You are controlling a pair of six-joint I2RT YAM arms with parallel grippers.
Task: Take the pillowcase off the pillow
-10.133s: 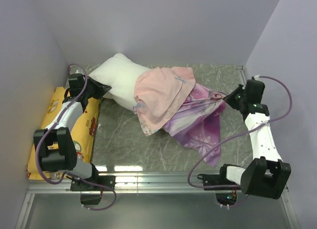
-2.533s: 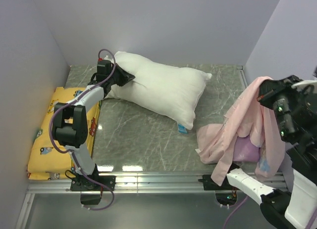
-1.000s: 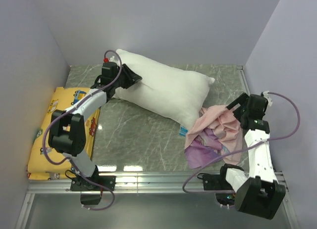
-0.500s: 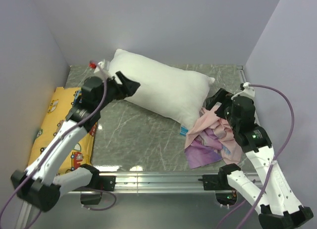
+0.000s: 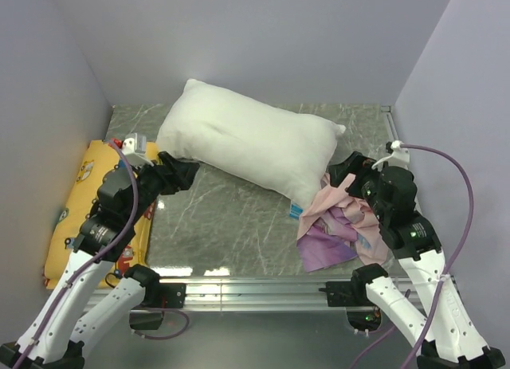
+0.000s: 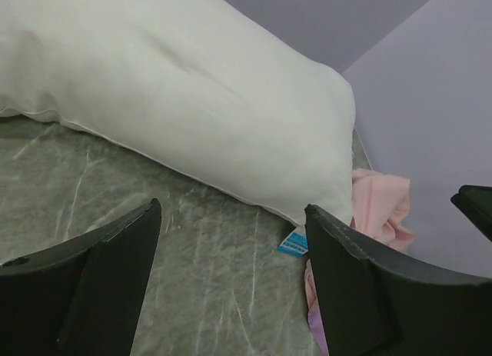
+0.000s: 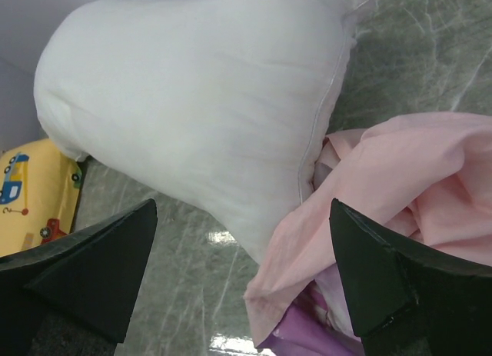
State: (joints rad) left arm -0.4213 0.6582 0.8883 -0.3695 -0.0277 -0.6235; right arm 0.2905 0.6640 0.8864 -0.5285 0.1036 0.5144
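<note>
Separation of pillowcase and pillow appears complete. In the top view the pillow lies bare and white across the upper centre of the frame, on the table. No purple or pink fabric covers any visible part of it. The pillowcase lies in a crumpled heap at the lower right of the frame, pale pink inside uppermost, purple print showing beneath. Its upper edge touches the pillow's lower right corner, just beside the small blue tag.

Left gripper: jaws stand wide apart and hold nothing. It sits near the pillow's lower left edge, apart from it. In the left wrist view, bare table shows between the two fingers, with the pillow beyond them.

Right gripper: jaws spread wide, empty. It hangs over the upper edge of the heap; the top view does not show whether it touches the fabric. In the right wrist view, pillow and pink fabric lie beyond the open fingers, none of it gripped.

Yellow cushion lies at the left edge of the frame, partly under the left arm. It plays no part in the task.

Remaining work, as a judgement: little or none. At most, the heap could be drawn clear of the pillow corner so that the two items lie apart.
</note>
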